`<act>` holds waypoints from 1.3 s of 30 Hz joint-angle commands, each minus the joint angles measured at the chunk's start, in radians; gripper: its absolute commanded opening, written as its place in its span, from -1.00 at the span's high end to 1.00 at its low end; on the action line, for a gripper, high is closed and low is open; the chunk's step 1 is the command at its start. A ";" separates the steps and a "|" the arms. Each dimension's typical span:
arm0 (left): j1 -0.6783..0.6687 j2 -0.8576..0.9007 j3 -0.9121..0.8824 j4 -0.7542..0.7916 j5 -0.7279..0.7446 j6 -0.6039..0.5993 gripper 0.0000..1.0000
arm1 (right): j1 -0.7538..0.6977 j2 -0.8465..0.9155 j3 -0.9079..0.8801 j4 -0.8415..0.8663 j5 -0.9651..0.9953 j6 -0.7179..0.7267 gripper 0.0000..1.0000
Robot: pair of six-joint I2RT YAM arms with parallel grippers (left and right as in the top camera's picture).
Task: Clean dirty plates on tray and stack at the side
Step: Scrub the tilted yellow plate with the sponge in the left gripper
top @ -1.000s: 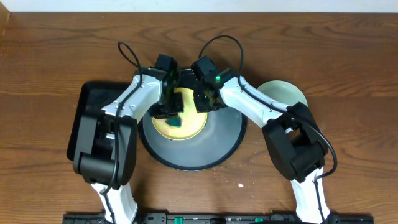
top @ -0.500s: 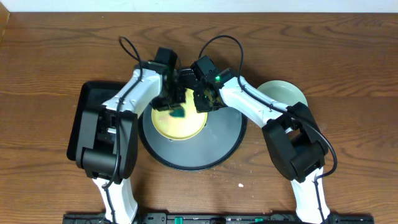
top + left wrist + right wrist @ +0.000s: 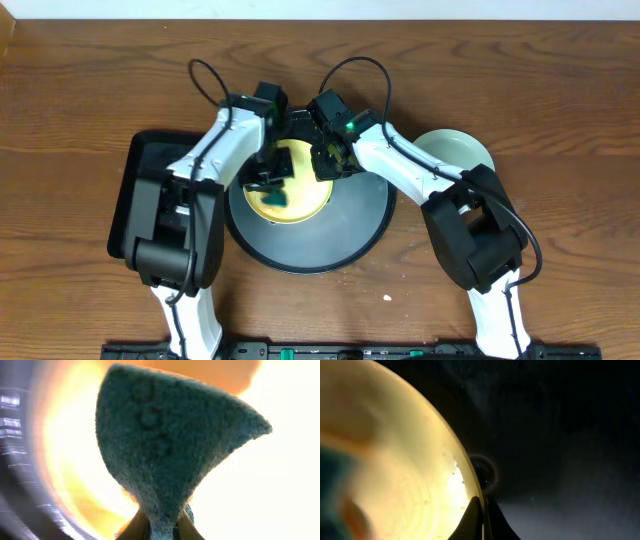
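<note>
Left jaws clamped on a teal sponge (image 3: 170,445), held over the yellow plate (image 3: 308,188) lying inside the dark round tray (image 3: 350,228). Right jaws pinched shut on that plate's rim. Well outboard of the right jaws, on the counter (image 3: 560,90): a mint plate (image 3: 455,150).

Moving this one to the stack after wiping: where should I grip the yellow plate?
Pinch the yellow plate by its thin rim at the far-right edge, coming from the right, where the right gripper is shut on it. It lies shallow in the tray, and the sponge in the left gripper covers its near-left part.
</note>
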 commanded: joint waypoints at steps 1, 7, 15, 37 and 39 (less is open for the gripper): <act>-0.035 0.014 0.004 0.013 0.261 0.214 0.85 | -0.006 0.009 0.013 0.005 0.010 0.004 0.98; -0.036 0.014 0.004 0.156 0.248 0.216 0.85 | -0.006 0.009 0.013 0.005 0.010 0.004 0.98; 0.006 0.014 0.004 0.275 -0.136 0.014 0.85 | -0.006 0.009 0.013 0.004 0.010 0.004 0.98; -0.022 0.014 -0.008 0.084 0.171 0.093 0.84 | -0.006 0.009 0.013 0.005 0.010 0.004 0.98; -0.020 0.014 -0.008 0.128 0.171 0.093 0.85 | -0.006 0.009 0.013 0.005 0.010 0.004 0.98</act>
